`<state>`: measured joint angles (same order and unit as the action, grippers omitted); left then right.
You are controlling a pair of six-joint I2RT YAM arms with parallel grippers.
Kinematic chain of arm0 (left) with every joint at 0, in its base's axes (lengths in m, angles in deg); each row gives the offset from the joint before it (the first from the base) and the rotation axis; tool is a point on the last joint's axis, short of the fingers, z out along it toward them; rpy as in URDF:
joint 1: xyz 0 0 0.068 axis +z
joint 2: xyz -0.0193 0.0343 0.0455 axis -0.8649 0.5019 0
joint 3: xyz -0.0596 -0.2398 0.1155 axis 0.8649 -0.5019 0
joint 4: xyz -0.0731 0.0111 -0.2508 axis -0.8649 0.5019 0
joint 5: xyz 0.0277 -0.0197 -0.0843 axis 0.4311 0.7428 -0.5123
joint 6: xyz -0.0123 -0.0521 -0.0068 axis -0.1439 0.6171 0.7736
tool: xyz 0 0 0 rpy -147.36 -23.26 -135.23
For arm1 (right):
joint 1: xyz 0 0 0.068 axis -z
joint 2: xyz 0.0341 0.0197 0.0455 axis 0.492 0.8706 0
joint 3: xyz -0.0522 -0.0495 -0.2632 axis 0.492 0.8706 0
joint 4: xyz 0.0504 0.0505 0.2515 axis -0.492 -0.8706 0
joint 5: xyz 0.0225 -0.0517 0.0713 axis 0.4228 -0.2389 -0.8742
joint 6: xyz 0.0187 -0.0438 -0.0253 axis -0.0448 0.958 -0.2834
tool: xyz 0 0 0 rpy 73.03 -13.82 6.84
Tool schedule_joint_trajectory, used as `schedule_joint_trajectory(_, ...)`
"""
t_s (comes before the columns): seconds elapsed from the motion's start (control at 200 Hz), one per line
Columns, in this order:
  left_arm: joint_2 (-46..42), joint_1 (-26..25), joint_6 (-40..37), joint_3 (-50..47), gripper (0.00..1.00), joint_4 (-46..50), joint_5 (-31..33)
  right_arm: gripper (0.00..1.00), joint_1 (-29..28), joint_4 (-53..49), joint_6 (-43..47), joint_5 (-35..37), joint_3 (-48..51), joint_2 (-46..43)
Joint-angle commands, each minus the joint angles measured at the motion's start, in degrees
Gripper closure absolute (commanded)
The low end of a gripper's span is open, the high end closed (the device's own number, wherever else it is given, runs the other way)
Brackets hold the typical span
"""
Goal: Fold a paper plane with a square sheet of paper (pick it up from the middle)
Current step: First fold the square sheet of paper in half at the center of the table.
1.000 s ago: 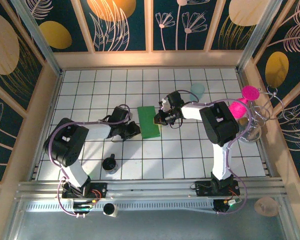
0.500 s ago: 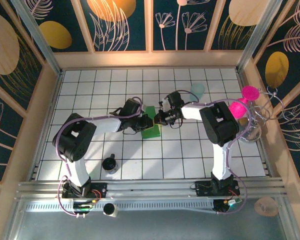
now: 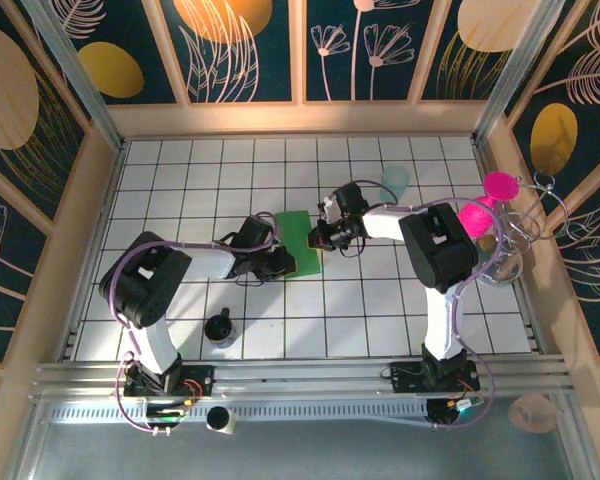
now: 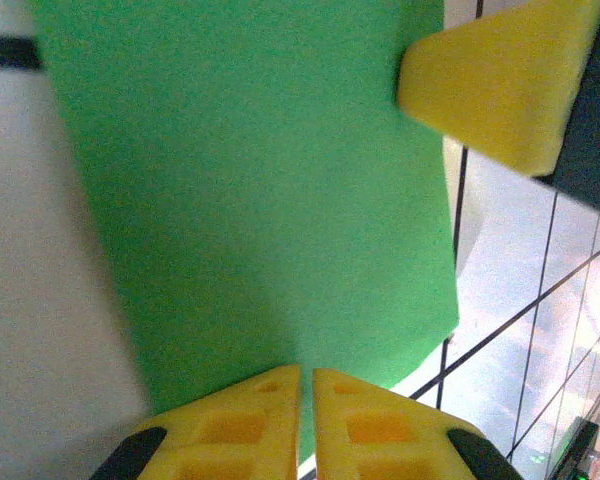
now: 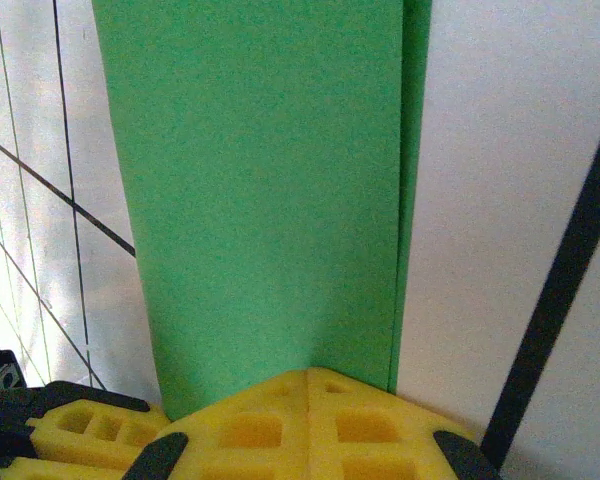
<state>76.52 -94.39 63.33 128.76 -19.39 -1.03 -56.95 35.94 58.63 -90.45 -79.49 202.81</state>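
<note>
Both grippers flank the paper [image 3: 298, 243]
The slightly open left gripper [image 3: 279, 262] sits at its left edge; the closed right gripper [image 3: 318, 238] presses its right.

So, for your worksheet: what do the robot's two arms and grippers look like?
The left arm and right arm both have white links between black joint housings, with a thin purple cable looping alongside. The left gripper and right gripper each have yellow foam-like wedge fingers with square recesses.

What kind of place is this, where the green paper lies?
Probably a robot test cell rather than a home or an office. A white gridded table is boxed in by panels painted with leaves, and aluminium rails run along its near edge.
</note>
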Motion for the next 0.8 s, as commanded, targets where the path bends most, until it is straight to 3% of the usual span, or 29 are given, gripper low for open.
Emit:
schedule_joint_trajectory(0.0, -1.33, -0.10, -1.59, -5.21, 0.86, 10.60, 2.76, 1.00, 0.32, -10.77, 0.78, 17.09, 4.91, 9.01)
schedule_joint_trajectory(0.395, -11.62, 0.06, -6.51, 2.59, 0.83, 17.02, 8.53, 1.00, -1.30, -8.88, -2.08, 14.18, 2.22, 4.79)
schedule_joint_trajectory(0.616, -14.02, 0.05, 0.16, 2.27, 0.76, 6.45, 11.62, 0.90, -2.65, -1.02, -9.92, 7.40, -2.16, -6.09)
schedule_joint_trajectory(0.791, -14.37, 0.00, 6.57, -1.73, 0.69, -7.06, 12.69, 0.72, -2.53, 6.72, -15.22, 11.11, 3.56, -16.10)
